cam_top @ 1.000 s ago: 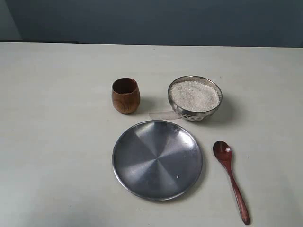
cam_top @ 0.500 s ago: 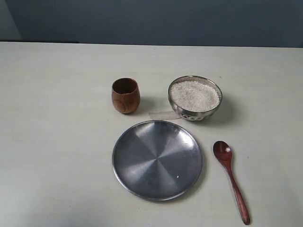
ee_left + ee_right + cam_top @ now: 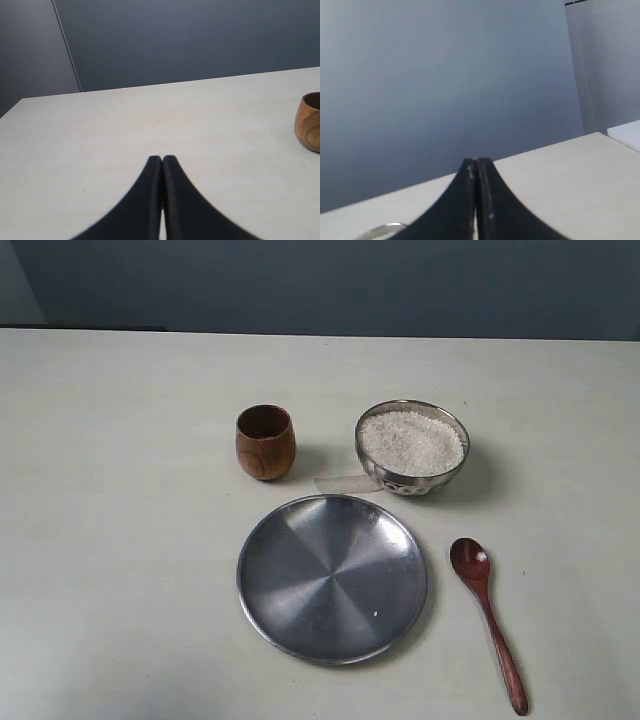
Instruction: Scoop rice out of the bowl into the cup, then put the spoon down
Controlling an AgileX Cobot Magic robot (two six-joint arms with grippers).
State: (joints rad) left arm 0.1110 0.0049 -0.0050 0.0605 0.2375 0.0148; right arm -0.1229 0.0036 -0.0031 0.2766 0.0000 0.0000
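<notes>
Ext view: pale table [image 3: 110, 540], dark blue-grey wall behind. Cup [image 3: 265, 442] upright centre-left, inside dark, no grains visible. Bowl [image 3: 410, 483] near its right, not touching, heaped w/ rice [image 3: 411, 442]. Large steel plate [image 3: 332, 578] in front of both. Spoon [image 3: 487, 615] flat on table just right of plate, not touching. Long axis near-to-far w/ slight slant, head toward bowl, handle tip toward front edge & a bit right. No arms in shot. By the look of it, nothing begun: pickup, scoop, pour & set-down all left.

L wrist: left gripper [image 3: 162, 160] w/ jaws pressed together, empty, over bare table. Cup [image 3: 310, 122] at frame edge, well apart.

R wrist: right gripper [image 3: 476, 162] likewise closed on nothing, facing wall & table edge; spoon not in shot.
</notes>
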